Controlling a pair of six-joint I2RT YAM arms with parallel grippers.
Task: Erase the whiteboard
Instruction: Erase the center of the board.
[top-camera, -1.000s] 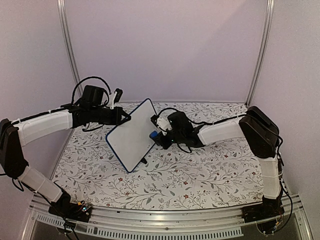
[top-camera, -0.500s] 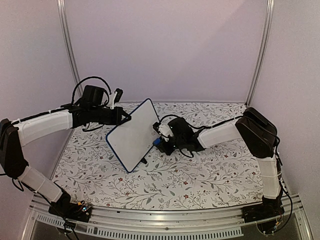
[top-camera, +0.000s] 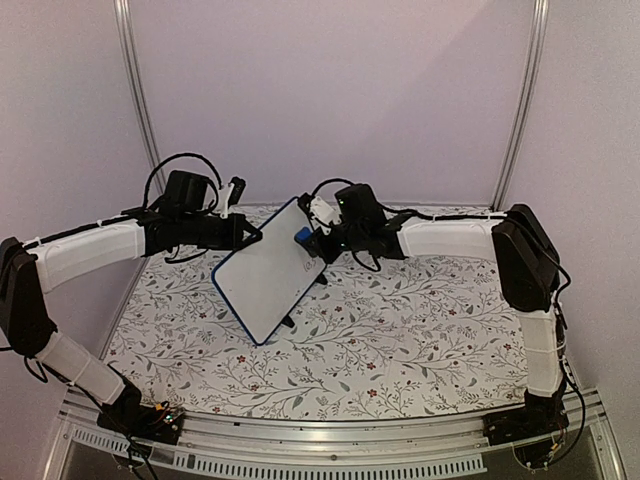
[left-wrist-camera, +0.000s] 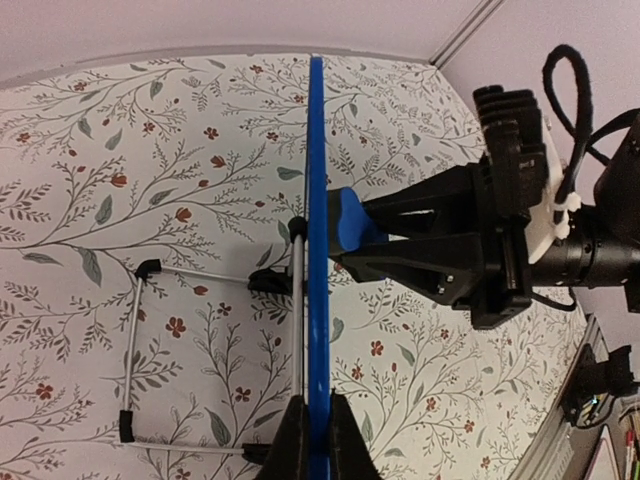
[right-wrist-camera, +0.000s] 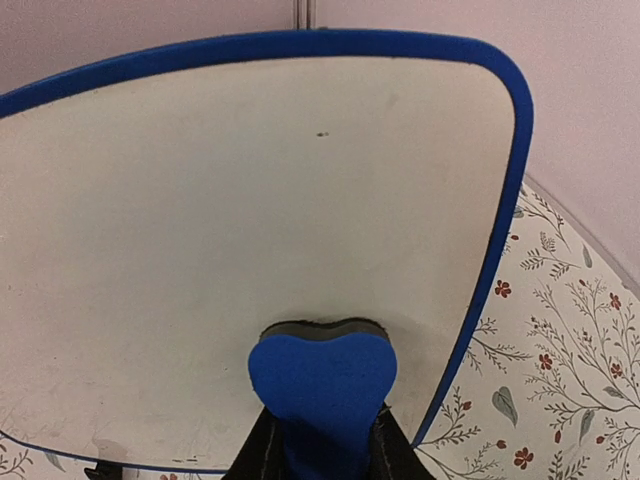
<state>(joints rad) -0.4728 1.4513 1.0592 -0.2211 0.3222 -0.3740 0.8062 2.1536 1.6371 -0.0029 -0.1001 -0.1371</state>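
Obstacles: blue-rimmed white rectangular whiteboard (top-camera: 262, 282), propped upright left of centre; left gripper (top-camera: 254, 237) clamping its far-left edge; right gripper (top-camera: 310, 241) pressing small blue eraser block (top-camera: 301, 236) against its far-right corner.
Free passage: floral-patterned tabletop (top-camera: 430, 330), near and right.

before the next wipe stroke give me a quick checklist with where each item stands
1. Left gripper shut on the whiteboard edge: ok.
2. Right gripper shut on the blue eraser: ok.
3. Eraser against the board's face: ok, the left wrist view shows them touching.
4. Board face clean: not ok, a small dark speck shows near the top edge.
5. Wire stand resting on the table: cannot tell whether its feet bear weight.
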